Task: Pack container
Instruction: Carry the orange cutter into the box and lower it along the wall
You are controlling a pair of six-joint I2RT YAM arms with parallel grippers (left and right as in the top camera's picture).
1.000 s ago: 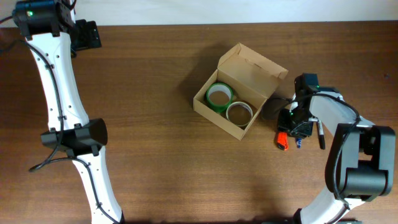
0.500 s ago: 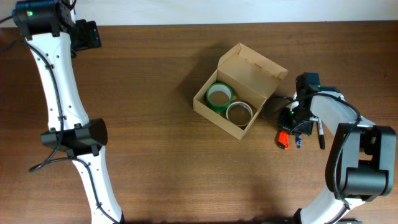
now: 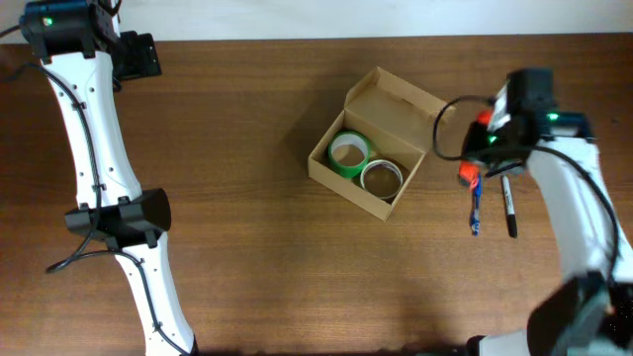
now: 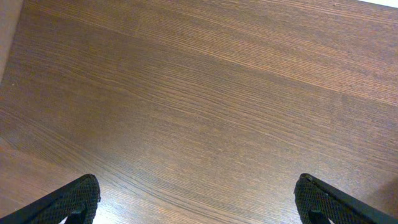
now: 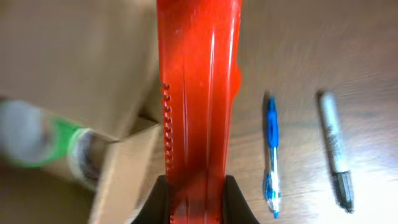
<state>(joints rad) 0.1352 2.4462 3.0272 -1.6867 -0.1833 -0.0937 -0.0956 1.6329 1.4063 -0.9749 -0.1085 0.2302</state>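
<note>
I can read nothing in any of my views. The cardboard container (image 3: 396, 104) carries no print that I can make out, and the red tool (image 5: 199, 93) shows only bare plastic. Any marking on the blue pen (image 5: 272, 155) or the marker (image 5: 333, 146) is too small and blurred for me to read.

Tape rolls (image 3: 348, 153) in container (image 3: 394, 111) (pens (image 3: 476, 210) rightward)

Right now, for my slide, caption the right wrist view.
Right fingers hold a red serrated tool near the container, blue pen, marker.
</note>
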